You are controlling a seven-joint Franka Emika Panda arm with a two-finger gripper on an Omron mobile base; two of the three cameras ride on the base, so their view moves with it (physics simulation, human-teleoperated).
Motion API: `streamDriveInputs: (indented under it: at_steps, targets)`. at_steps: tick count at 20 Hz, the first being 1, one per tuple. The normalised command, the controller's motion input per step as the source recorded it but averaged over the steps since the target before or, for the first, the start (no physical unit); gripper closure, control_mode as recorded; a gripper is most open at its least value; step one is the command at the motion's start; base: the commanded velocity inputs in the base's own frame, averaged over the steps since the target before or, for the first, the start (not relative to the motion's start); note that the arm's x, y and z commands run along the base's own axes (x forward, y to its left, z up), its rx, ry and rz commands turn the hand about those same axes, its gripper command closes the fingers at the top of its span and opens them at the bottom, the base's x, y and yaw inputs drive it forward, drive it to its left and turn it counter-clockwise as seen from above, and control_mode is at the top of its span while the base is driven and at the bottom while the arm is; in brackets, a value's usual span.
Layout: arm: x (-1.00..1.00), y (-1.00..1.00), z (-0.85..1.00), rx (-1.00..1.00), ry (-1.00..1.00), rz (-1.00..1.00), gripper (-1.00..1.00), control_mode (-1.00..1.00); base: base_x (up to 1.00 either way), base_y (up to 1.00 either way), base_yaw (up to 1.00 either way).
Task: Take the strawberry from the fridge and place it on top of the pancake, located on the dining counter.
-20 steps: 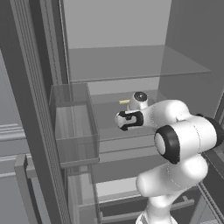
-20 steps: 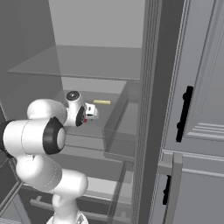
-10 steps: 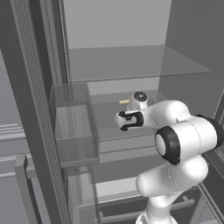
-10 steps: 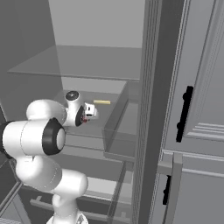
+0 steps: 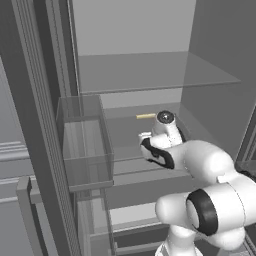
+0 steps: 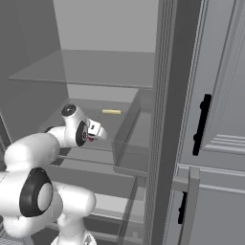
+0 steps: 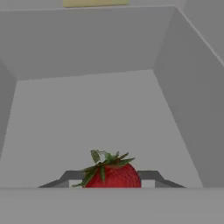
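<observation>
I am reaching into the open fridge, hand low over a glass shelf. In the hand view the strawberry, dark red with a green leafy cap, sits between my two dark fingertips. My gripper is shut on it. From the left base view the gripper points left and its load is hidden behind the hand. From the right base view the gripper shows a speck of red at its tip. The pancake and the dining counter are out of view.
A small pale-yellow stick lies farther back on the same shelf, also in the right base view. A clear door bin hangs left of my hand. Light-grey cabinets with black handles stand right of the fridge.
The fingers have stayed shut on the strawberry. The arm has moved lower, while both base views have stayed almost where they were.
</observation>
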Motion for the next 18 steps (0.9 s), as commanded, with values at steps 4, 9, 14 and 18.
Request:
streamDriveInputs:
  at_steps: [4, 9, 14, 18]
  targets:
    - [-0.38, 0.00, 1.00, 0.24, -0.01, -0.06, 1.00, -1.00, 0.00, 0.00, 0.00]
    - [-0.72, 0.05, 0.78, 0.11, 0.00, 0.00, 1.00, -1.00, 0.00, 0.00, 0.00]
    - [-0.99, 0.19, 0.41, -0.01, 0.01, 0.00, 1.00, -1.00, 0.00, 0.00, 0.00]
    - [-1.00, 0.05, 0.29, -0.03, 0.02, 0.00, 1.00, -1.00, 0.00, 0.00, 0.00]
